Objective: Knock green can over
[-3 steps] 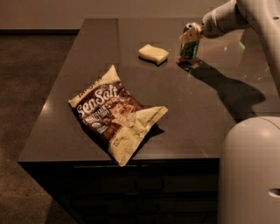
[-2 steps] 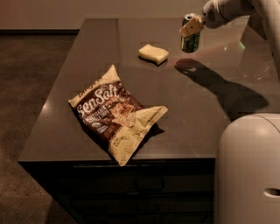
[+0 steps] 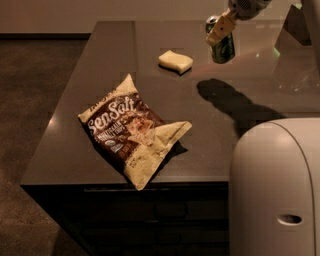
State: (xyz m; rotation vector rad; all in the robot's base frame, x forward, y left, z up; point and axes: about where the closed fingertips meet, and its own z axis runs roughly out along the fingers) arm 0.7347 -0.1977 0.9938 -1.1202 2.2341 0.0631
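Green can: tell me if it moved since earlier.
Yes: the gripper has lifted the green can up off the table, judged against the unmoved sponge.

— What does its gripper (image 3: pixel 221 31) look like, up at one o'clock?
— Pale cream and blocky, on a light grey wrist (image 3: pixel 245 6) with a dotted end.
— And at five o'clock?
— Its smooth, rounded white shell (image 3: pixel 275 175), with one dark oval slot (image 3: pixel 291 219).

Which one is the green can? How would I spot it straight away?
Start at the dark table, go past the chip bag and the pale yellow sponge to the far right. There the gripper, at the picture's top edge, holds the green can above the tabletop. It is the only small green cylinder, with a silver top.
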